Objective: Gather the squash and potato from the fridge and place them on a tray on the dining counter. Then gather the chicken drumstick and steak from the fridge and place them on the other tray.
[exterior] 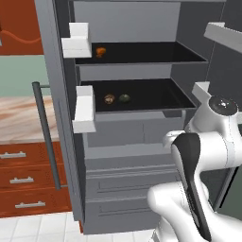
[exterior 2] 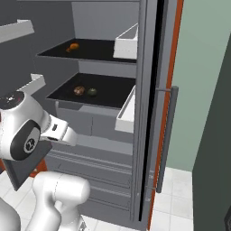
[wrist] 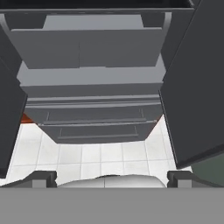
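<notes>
the squash [exterior: 124, 98] beside the potato [exterior: 109, 98] on the fridge [exterior: 142, 71] shelf looks small, firm, probably smooth and light, so take it across its middle; the hand [wrist: 111, 178] is fully open, holding nothing.

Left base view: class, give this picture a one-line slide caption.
Open fridge: potato and squash side by side on the lower black shelf.

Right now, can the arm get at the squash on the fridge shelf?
Probably yes: the fridge doors stand open, the squash sits near the shelf's front beside the potato, and the fingers are open and empty.
</notes>
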You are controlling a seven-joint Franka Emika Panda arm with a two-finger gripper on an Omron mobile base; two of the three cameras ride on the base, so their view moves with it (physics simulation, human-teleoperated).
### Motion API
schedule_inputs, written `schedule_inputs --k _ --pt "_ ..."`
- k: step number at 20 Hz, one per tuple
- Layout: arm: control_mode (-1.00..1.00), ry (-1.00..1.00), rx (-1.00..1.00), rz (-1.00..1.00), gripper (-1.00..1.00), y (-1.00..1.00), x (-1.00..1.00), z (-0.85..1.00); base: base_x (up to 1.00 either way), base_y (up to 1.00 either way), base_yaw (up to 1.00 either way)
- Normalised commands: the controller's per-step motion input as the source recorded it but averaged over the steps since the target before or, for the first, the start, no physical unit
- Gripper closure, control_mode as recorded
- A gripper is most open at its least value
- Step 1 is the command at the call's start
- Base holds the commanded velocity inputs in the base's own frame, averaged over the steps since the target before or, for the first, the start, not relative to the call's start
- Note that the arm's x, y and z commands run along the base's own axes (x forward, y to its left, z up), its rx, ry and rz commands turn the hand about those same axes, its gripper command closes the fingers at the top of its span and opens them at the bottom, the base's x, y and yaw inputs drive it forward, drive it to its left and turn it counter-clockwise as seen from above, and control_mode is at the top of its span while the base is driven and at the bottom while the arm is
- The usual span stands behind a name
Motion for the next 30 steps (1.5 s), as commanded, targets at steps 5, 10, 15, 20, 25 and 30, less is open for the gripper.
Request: schedule_inputs --k 5,10,15,20,25,30 --pt "1.0 0.0 0.0 0.0 -1.0 0.0 0.0 0.0 0.24 0.04 0.0" --pt "-1.0 -0.1 0.0 0.04 -1.0 0.0 0.01 0.02 0.06 0.01 0.0" --pt "-1.0 -0.37 0.08 0.12 -1.0 0.0 0.0 0.34 0.0 0.0 0.0" --pt "-1.0 -0.27 0.07 0.08 -1.0 0.0 0.02 0.51 0.0 0.0 0.0" --pt "-1.0 -0.15 0.0 0.09 -1.0 0.05 0.02 0.5 0.0 0.0 0.0" --pt "-1.0 -0.14 -0.08 0.06 -1.0 0.29 0.11 0.51 0.0 0.0 0.0"
